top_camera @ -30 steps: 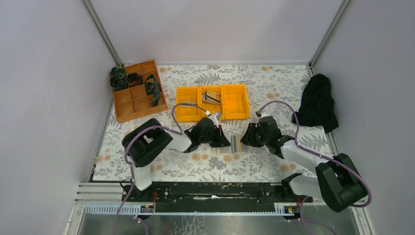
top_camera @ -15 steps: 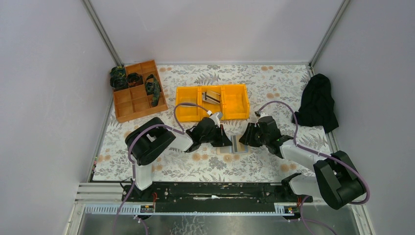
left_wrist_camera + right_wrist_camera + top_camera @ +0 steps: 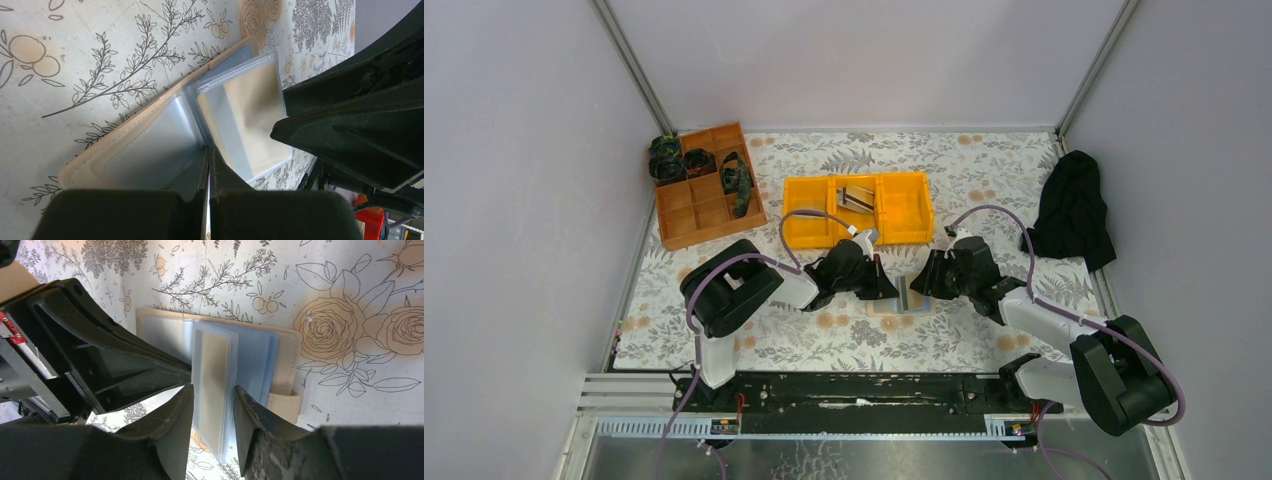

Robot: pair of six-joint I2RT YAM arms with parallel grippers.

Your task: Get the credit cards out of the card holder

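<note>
Lying open on the table (image 3: 824,345), the card holder (image 3: 902,302) is sitting between your arms. Your left fingers (image 3: 187,172) are pressing together at its fold. Your right fingers (image 3: 172,420) are straddling a raised sleeve (image 3: 220,432) holding a tan card (image 3: 214,370), gap narrow; whether they are pinching, you cannot tell.

A lab robot cell: blank grey walls (image 3: 854,60), aluminium frame rails (image 3: 631,62), floral-covered table (image 3: 984,170).

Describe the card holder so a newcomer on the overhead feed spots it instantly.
Find the yellow bin at mid-table, then look just below it. The card holder lies open on the floral cloth between the left gripper and right gripper. It's the only tan wallet, with pale blue translucent sleeves.
</note>
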